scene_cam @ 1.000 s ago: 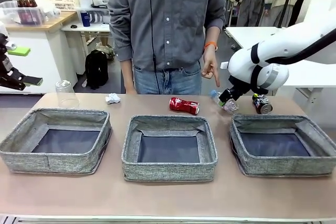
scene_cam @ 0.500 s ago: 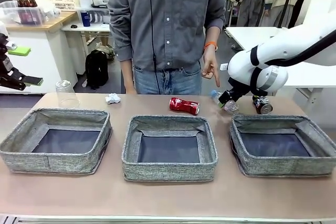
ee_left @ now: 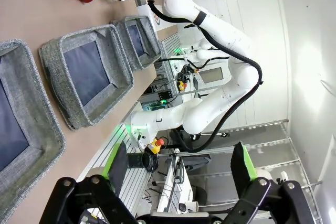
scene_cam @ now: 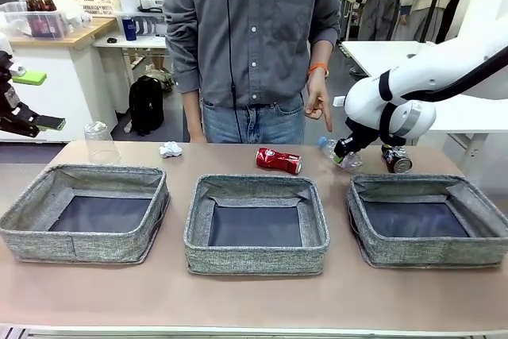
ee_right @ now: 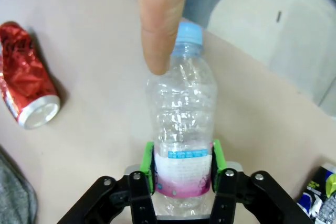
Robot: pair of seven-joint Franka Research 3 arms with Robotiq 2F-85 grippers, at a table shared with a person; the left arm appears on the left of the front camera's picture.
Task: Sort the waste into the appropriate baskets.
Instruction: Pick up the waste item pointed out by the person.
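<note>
Closing over the last second, the right gripper now has its green pads pressed on both sides of the clear plastic bottle at the label, where before they stood apart around it. Whether the bottle is off the table yet I cannot tell. It sits beyond the middle basket and to its right, on the person's side. The person's hand points one finger down at the bottle, close to its blue cap.

Farther out, the red crushed can lies just beyond the middle basket's far rim. The dark crushed can is farther right of that basket than the bottle. The crumpled white paper lies beyond its far left corner, and the clear plastic cup stands farther left again. The left gripper hangs well to the left of the middle basket, jaws wide and holding nothing.

The middle basket, the left basket and the right basket all show bare dark bottoms. By my reading nothing is sorted yet: the bottle is the first piece gripped, and four more wait on the table.
</note>
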